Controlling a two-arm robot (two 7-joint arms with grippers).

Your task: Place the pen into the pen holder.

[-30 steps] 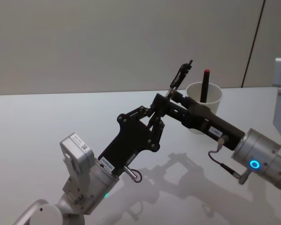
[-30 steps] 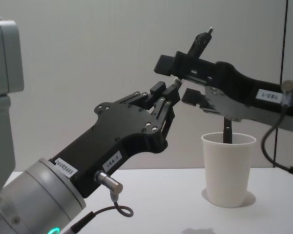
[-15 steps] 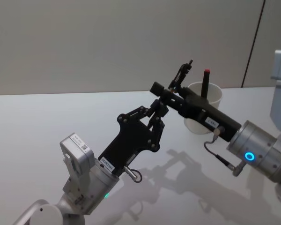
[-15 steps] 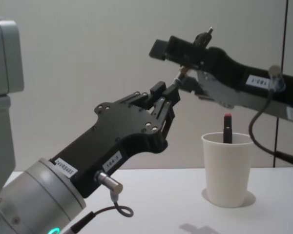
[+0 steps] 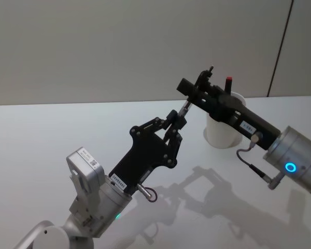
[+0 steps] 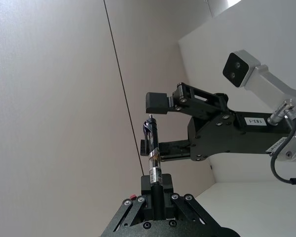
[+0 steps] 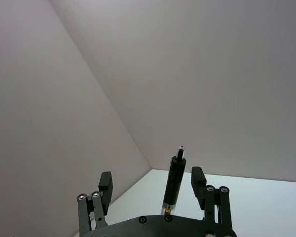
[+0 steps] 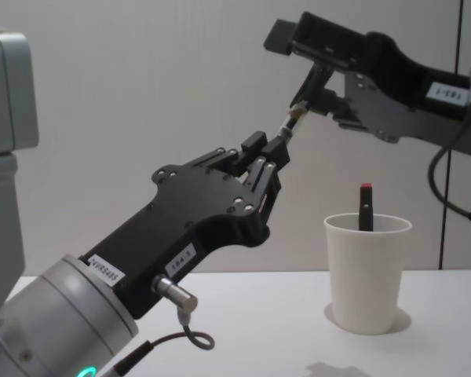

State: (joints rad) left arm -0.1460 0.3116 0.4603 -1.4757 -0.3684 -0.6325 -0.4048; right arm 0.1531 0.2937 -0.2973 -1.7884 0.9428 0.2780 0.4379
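Left gripper (image 8: 273, 149): clenched on the lower end of the pen (image 6: 153, 157). It sits mid-frame in the chest view, raised well above the tabletop (image 8: 251, 314). The arm comes up from the lower left of the frame. The pen slants up and to the right out of the fingers, with a clear section and a label just above the grip. The dark clip end is topmost.

Right gripper (image 7: 151, 181): released, jaws spread. It reaches in from the right edge toward the upper middle of the chest view. The pen's upper part stands between its two fingers. In the right wrist view the pen is closer to one finger (image 7: 198, 178) than the other, with a gap on both sides.

Cup (image 8: 366, 271): white, upright on the tabletop at the lower right of the chest view. It is below the right arm and well apart from the held pen. In the head view it sits right of centre, partly behind the right gripper. A red-capped pen (image 8: 366, 206) stands in it, cap above the rim.

Behind everything is a plain grey wall.
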